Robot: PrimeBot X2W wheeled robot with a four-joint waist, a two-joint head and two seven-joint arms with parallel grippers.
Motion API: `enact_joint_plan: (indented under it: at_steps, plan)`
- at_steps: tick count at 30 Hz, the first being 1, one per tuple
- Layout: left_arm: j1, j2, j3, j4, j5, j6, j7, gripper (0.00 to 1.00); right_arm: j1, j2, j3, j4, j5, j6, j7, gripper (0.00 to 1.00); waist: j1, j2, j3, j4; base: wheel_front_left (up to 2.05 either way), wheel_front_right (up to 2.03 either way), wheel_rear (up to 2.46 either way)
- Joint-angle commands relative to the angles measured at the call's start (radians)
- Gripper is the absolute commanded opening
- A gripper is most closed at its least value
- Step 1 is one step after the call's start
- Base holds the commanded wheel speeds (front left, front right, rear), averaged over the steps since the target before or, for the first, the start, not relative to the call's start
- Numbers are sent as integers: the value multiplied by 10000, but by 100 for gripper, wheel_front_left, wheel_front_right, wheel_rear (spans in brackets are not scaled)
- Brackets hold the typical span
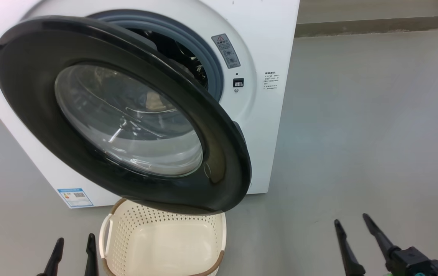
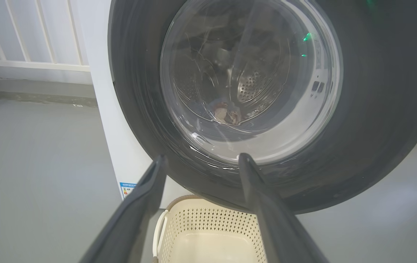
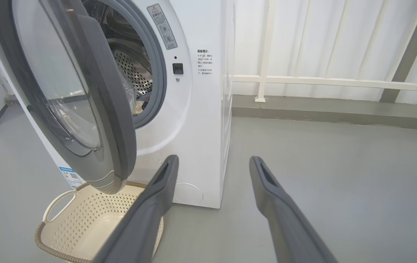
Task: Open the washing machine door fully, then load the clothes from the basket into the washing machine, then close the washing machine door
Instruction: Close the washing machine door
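Observation:
The washing machine (image 1: 265, 46) stands white at the upper left. Its door (image 1: 223, 153), black-rimmed with a glass bowl, hangs partly swung out over the basket (image 1: 165, 234). The cream perforated basket sits on the floor below the door, with nothing lying in the part that shows. Through the door glass, a bit of clothes (image 2: 225, 113) with orange-brown print lies low in the steel drum. My left gripper (image 1: 74, 243) is open, just left of the basket, with its fingers (image 2: 150, 190) pointing at the door's lower rim. My right gripper (image 1: 351, 220) is open over bare floor to the right of the machine.
Grey floor (image 1: 357, 134) spreads to the right of the machine. A low curb (image 3: 321, 109) and a white railing (image 3: 321, 82) run behind it. A blue label (image 1: 75, 197) marks the machine's lower front. The door overhangs the basket's far end.

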Motion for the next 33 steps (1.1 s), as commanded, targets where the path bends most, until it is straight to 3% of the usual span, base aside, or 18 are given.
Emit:
enact_joint_plan:
  at_steps: [1,14,15,17,33]
  plan:
    - [-192,44,369,-337,119,-49,-64,100,-221,-108,106,-305,37,16,-49,100,0,0,7,20,0,0,0]
    - [-112,26,354,-378,1,-66,-64,100,-346,-108,-285,-240,68,16,-49,100,0,0,8,78,0,0,0]
    - [-105,26,342,-380,-15,-66,-64,100,-365,-108,-295,-228,57,16,-49,49,0,0,6,84,0,0,0]
    - [-95,26,316,-389,-36,-67,-64,100,-401,-108,-315,-218,25,16,-49,0,0,0,2,104,0,0,0]
    - [-118,25,256,-436,-104,-68,-64,100,-542,-108,-241,-251,-79,16,-49,0,0,0,73,282,0,0,0]
